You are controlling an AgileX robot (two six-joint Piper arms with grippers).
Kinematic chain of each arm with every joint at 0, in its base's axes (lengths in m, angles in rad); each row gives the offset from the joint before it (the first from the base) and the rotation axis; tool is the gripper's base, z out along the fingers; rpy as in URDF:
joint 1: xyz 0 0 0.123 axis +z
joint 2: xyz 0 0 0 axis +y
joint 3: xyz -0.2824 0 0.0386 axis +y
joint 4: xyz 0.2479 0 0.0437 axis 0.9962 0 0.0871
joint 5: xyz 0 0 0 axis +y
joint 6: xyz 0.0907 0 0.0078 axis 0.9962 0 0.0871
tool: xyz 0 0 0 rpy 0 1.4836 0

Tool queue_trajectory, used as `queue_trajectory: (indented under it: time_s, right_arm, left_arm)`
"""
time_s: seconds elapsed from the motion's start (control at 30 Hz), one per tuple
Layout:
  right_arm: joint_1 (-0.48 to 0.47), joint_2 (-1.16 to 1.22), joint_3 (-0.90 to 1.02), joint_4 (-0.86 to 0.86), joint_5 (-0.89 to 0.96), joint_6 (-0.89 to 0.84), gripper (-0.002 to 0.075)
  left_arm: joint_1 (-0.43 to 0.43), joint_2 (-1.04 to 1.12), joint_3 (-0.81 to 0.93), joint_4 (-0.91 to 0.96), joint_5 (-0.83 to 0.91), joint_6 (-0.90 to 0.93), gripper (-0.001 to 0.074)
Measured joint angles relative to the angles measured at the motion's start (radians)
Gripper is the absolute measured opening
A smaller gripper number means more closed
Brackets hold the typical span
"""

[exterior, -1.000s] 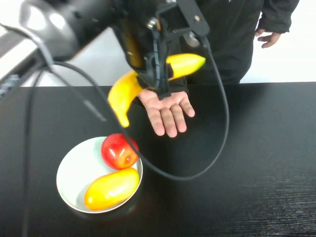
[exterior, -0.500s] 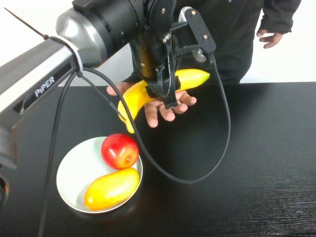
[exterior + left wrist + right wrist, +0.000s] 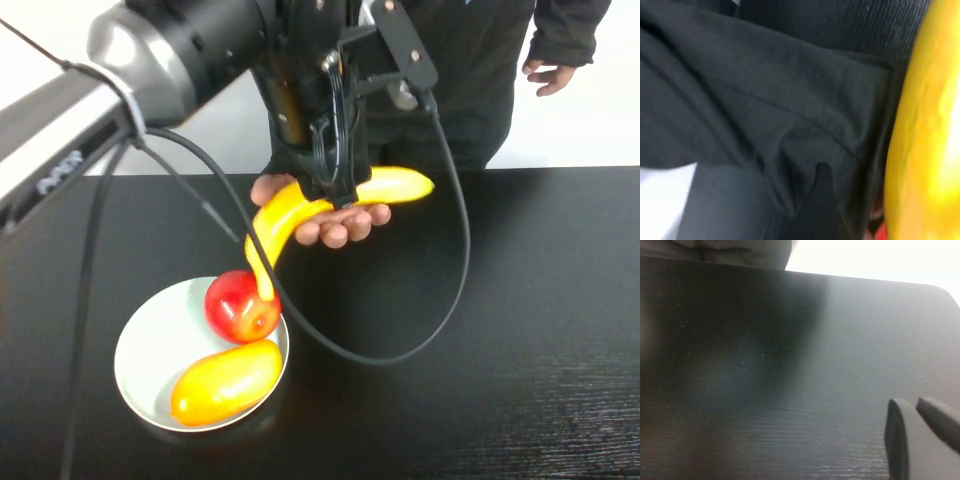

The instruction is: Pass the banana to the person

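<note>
Two fruits, a red apple (image 3: 241,305) and a yellow-orange mango (image 3: 226,381), lie nearest us in a white bowl (image 3: 150,358) on the black worktop (image 3: 520,340). Our right gripper (image 3: 920,435) sits low over bare worktop, out of the high view; its two fingers (image 3: 897,440) lie nearly together, holding nothing.

Farther out, our left gripper (image 3: 335,185) hangs above the far edge of the worktop with its fingers open over the middle of the banana (image 3: 300,215). One end of the fruit droops towards the apple; the other points to our right. The person's hand (image 3: 325,222) is cupped palm-up directly under the banana, fingertips curling around its underside, seemingly touching it.

Beyond that stands the person (image 3: 470,70) in a dark top, the other hand (image 3: 550,75) idle at the side.

We judge the handover nearly complete: the banana is delivered to the palm, and what remains is for our left arm to pull clear.
</note>
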State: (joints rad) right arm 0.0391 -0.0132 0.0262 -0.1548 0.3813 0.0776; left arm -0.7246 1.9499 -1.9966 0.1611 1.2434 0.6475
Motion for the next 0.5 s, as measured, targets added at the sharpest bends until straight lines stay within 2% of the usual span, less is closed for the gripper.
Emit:
queue_trajectory:
  time_s: [0.13, 0.23, 0.33, 0.5]
  right_arm:
    - [0.0, 0.0, 0.0, 0.0, 0.0, 0.0, -0.0011]
    - [0.0, 0.0, 0.0, 0.0, 0.0, 0.0, -0.0011]
    - [0.0, 0.0, 0.0, 0.0, 0.0, 0.0, -0.0011]
    - [0.0, 0.0, 0.0, 0.0, 0.0, 0.0, -0.0011]
  left_arm:
    - [-0.003, -0.062, 0.005, 0.0, 0.0, -0.007, 0.0542]
    - [-0.003, -0.146, 0.059, 0.0, 0.0, -0.075, 0.0502]
    - [-0.003, -0.287, 0.19, 0.002, -0.006, -0.17, 0.0388]
    - [0.022, -0.56, 0.469, 0.002, -0.093, -0.267, 0.0117]
